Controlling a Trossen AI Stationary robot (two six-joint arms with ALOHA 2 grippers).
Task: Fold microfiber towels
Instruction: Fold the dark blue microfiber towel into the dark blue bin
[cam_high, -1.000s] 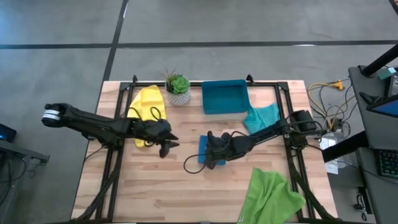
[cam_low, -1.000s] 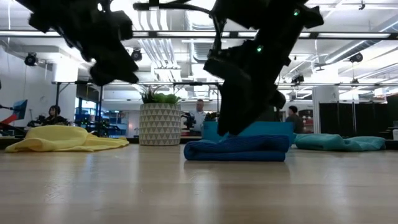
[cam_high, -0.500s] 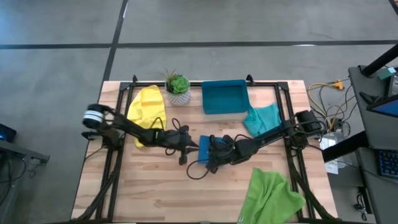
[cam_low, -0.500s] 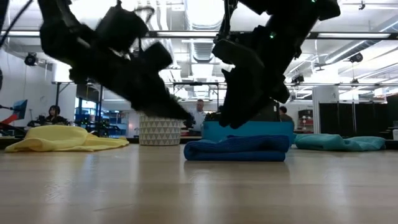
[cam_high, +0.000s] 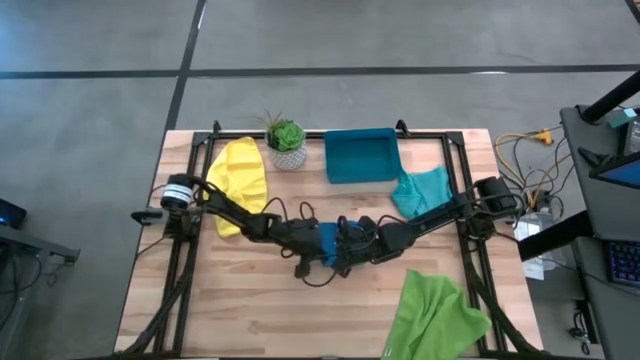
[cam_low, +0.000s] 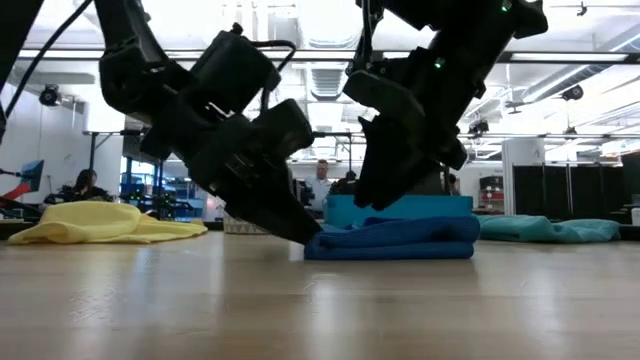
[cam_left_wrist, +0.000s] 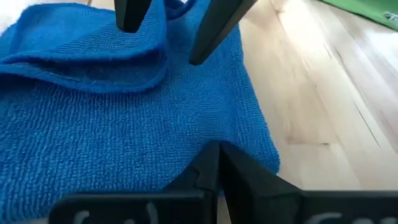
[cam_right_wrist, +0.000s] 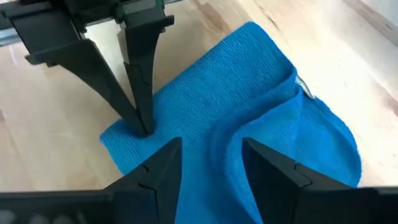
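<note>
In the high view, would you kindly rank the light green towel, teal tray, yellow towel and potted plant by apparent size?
1. light green towel, though partly cut off by the frame
2. teal tray and yellow towel, too alike to separate
3. potted plant

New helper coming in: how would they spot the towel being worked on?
Find the wooden table, then its middle, where both arms meet. The blue towel lies there, folded small, with the left tool pinching its edge; the yellow, teal and green towels lie loose near the edges.

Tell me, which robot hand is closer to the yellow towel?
Left. The left gripper, pinching the blue towel, sits nearer the yellow towel; the right gripper is farther across.
</note>
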